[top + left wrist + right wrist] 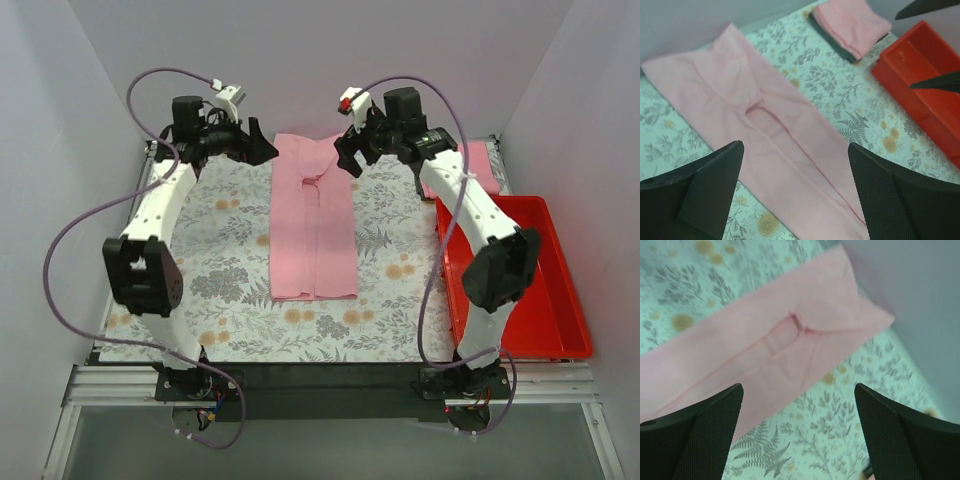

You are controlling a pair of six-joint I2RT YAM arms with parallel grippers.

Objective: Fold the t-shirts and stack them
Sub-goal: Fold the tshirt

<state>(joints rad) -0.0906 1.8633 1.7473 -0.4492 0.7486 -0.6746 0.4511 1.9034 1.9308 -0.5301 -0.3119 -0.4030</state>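
Note:
A pink t-shirt point(311, 217) lies on the floral cloth, its sides folded in to a long narrow strip running from far to near. It shows in the left wrist view point(765, 130) and in the right wrist view point(775, 347). My left gripper point(262, 147) hovers open and empty at the strip's far left corner. My right gripper point(350, 157) hovers open and empty at its far right corner. A stack of folded shirts point(478, 165), pink on top of a dark one point(852, 27), lies at the far right.
A red tray point(525, 290) stands at the right edge of the table; its wall shows in the left wrist view point(920, 85). The floral cloth point(220, 290) covers the table. Grey walls close in the back and sides.

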